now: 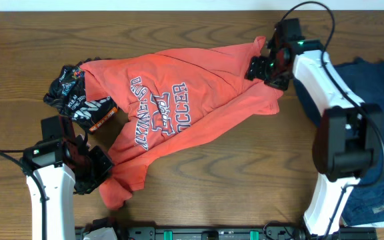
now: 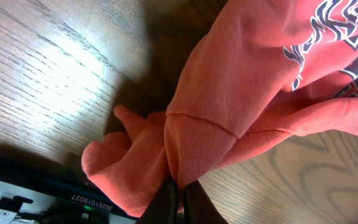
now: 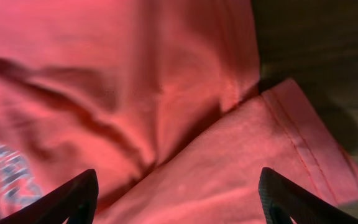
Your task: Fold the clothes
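Overhead: fixed above the table (image 1: 19,40), facing straight down, far enough back to hold the whole orange shirt (image 1: 172,113) and both arms.
Left wrist: very close at the shirt's lower-left end, looking out past the left gripper (image 2: 178,199) along the cloth, with wood on either side.
Right wrist: closer still, over the shirt's upper-right end, facing down between the tips of the right gripper (image 3: 178,177).
Shared: the overhead view covers both wrist patches. Each wrist view catches some of the shirt's print (image 1: 159,110) at one edge.

"SOCCER" in grey block lettering across the orange shirt (image 1: 179,100)
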Robot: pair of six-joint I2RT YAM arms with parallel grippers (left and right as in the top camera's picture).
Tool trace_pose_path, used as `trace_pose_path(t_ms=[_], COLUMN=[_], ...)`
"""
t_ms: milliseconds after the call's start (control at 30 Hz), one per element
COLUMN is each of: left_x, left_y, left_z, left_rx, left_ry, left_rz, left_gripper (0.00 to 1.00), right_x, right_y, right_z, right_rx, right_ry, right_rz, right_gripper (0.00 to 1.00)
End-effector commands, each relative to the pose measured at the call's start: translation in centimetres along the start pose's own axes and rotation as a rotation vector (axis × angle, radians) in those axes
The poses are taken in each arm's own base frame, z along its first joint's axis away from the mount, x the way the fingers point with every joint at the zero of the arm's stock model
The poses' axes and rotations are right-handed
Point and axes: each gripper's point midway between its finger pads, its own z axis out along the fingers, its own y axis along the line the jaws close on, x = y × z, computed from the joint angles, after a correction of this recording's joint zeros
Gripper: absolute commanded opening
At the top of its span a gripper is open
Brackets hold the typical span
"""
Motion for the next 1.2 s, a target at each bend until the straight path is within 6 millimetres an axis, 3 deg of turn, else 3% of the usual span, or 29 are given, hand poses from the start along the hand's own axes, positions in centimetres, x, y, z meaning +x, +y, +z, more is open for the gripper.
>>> trace_pose_path(t_ms=[0, 200, 300, 367, 467, 533, 767, 900, 1000, 1067, 1167], left_x=[-0.1, -0.4, -0.4, -0.4, -0.4, -0.4, -0.4, -0.5, -0.6, -0.8, -1.3], left_y=[-0.2, -0.3, -0.3, -0.3, -0.3, -0.3, -0.3, -0.5, -1.5, -3.1, -6.2], left_z=[-0.3, -0.3, -0.3, -0.3, -0.3, -0.3, -0.3, -0.3, -0.5, -1.2, -3.9], left_rx=[0.012, 0.017, 0.018, 0.018, 0.018, 0.018, 0.018, 0.024, 0.082, 0.158, 0.298], left_ry=[-0.006, -0.017, -0.019, -0.019, -0.019, -0.019, -0.019, -0.023, -0.019, -0.023, -0.057], left_rz=[0.006, 0.008, 0.009, 0.009, 0.009, 0.009, 0.009, 0.011, 0.028, 0.082, 0.165], left_gripper=[0.06, 0.06, 0.06, 0.06, 0.06, 0.06, 0.06, 0.06, 0.06, 0.06, 0.06], right_x=[0.3, 0.6, 0.5, 0.5, 0.7, 0.8, 1.6, 1.4, 0.4, 0.1, -0.1], right_y=[-1.2, -3.0, -3.2, -3.2, -3.3, -3.3, -4.0, -4.8, -4.5, -4.2, -4.6], right_z=[2.3, 3.2, 3.1, 3.1, 3.1, 3.1, 2.6, -0.2, -3.8, -6.8, -12.0], right_rx=[0.064, 0.149, 0.161, 0.161, 0.164, 0.167, 0.191, 0.226, 0.217, 0.204, 0.206], right_ry=[0.025, 0.031, 0.025, 0.026, 0.03, 0.037, 0.075, 0.064, 0.007, -0.041, -0.13], right_rz=[0.082, 0.098, 0.097, 0.097, 0.097, 0.098, 0.09, 0.107, 0.065, 0.044, 0.052], right_gripper=[0.82, 0.82, 0.71, 0.52, 0.14, 0.01, 0.01, 0.01, 0.01, 0.01, 0.01])
